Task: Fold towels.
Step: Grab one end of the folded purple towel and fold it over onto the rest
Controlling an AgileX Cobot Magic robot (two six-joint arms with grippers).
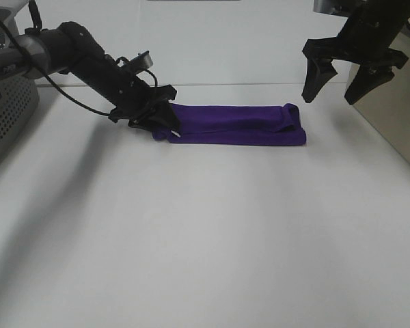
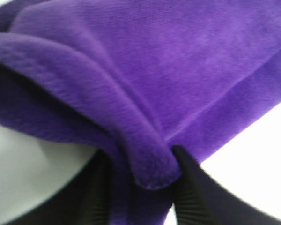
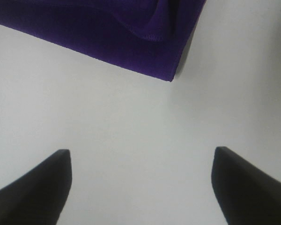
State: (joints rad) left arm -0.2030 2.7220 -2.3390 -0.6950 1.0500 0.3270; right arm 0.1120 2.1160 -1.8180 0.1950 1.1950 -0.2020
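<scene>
Up front, near the camera, the white table (image 1: 205, 253) spreads out wide. Farther back, the purple towel (image 1: 246, 126) lies on it, folded into a long thin strip that runs from side to side. It looks soft, fuzzy and light, so I think it will bend, sag and slide if it is pulled. It will not break. Its right end is a neat corner with a loose flap bunched on top. At its left end a tiny white bit (image 1: 178, 135) peeks out; it may be a tag, but it is too small to tell. The left gripper (image 1: 165, 125) sits low at that left end, and its two fingers (image 2: 196, 197) are pinched tight on a thick fold of the towel. The right gripper (image 1: 336, 83) hangs in the air past the right end, higher up. Its fingers are wide apart and hold nothing, with only table under them and the towel corner near by. I think the next fold should bring one short end over to the other. A good place to grab is an end corner, through all the layers, so no layer slips out. Lifting slowly should keep the soft cloth from flopping crooked.
</scene>
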